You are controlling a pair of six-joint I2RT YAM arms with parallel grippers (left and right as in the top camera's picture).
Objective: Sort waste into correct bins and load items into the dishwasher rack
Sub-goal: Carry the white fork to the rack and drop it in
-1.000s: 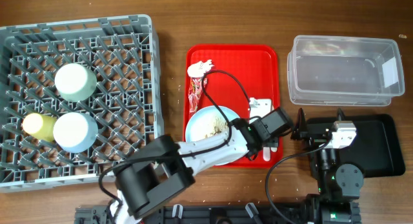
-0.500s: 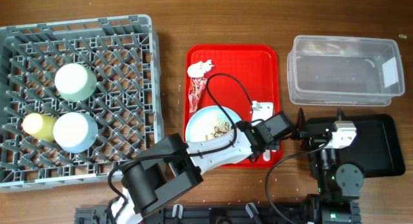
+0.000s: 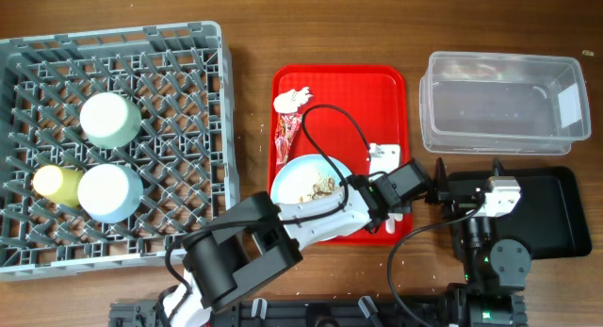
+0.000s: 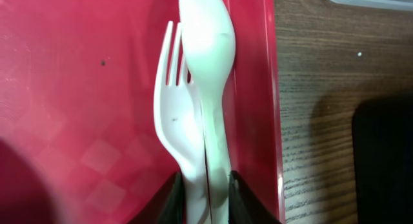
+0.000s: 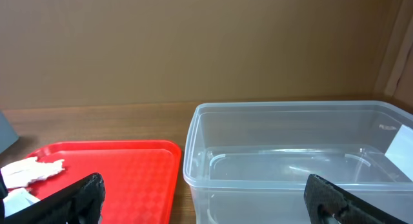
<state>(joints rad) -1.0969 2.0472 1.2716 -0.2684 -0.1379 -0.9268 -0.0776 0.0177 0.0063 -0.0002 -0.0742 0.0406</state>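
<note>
The overhead camera looks straight down from high above the brown wooden counter (image 3: 250,101), taking in the large grey plastic lattice crate (image 3: 179,63), the red rectangular plastic tray (image 3: 377,91), the clear rectangular plastic tub (image 3: 504,129) and the flat black rectangular tray (image 3: 556,223). The left wrist camera sits very close over the red tray's right rim, facing down past the left pincer (image 4: 205,198) at the white plastic fork and spoon (image 4: 206,88), with a strip of counter alongside. The right wrist camera rides low and near level, facing across the counter at the tub's near wall and the red tray's end, both shared with overhead.
</note>
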